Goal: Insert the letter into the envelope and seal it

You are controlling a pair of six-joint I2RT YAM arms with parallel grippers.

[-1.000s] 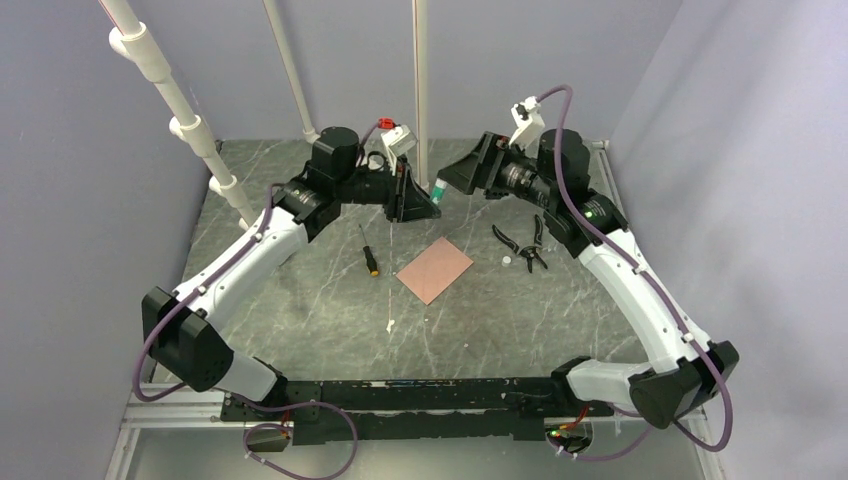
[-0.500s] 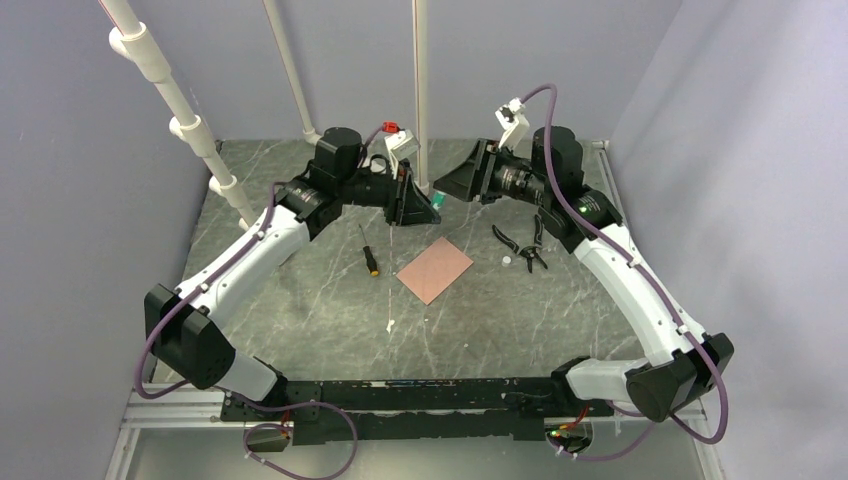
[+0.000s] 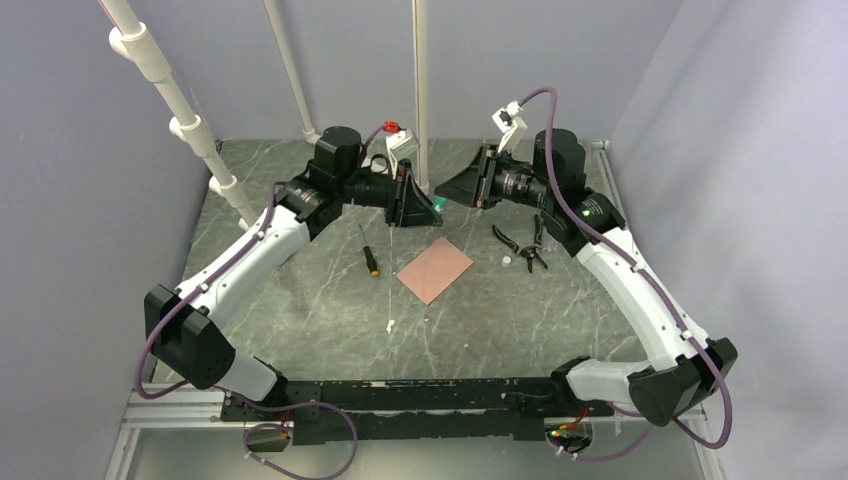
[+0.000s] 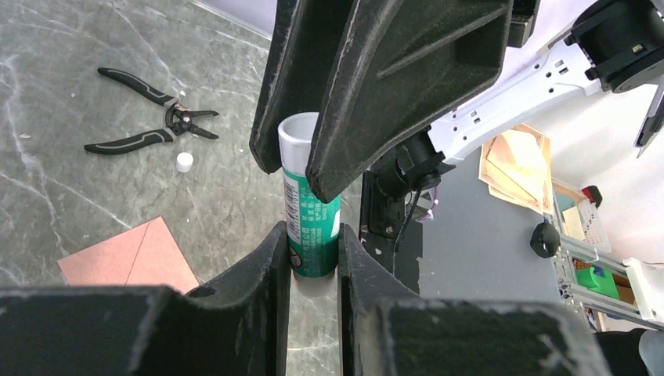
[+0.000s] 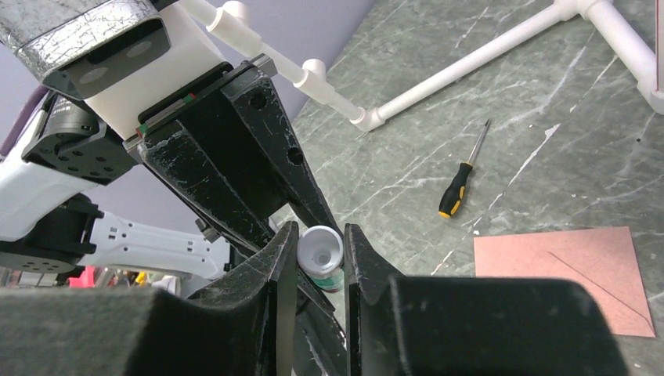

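Left gripper [image 4: 312,239] is clamped on a green-and-white glue-stick tube [image 4: 307,200] held aloft. Right gripper [image 5: 317,239] is closed around its open white end. Salmon-pink paper envelope [image 3: 435,270] lies flat on the table below; the letter is not seen separately. Risk: if both arms pull unevenly, the tube could be dropped.

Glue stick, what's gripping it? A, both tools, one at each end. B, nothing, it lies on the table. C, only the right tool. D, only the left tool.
A: the left tool pinches the glue stick at its green end, while the right tool closes around its white end.
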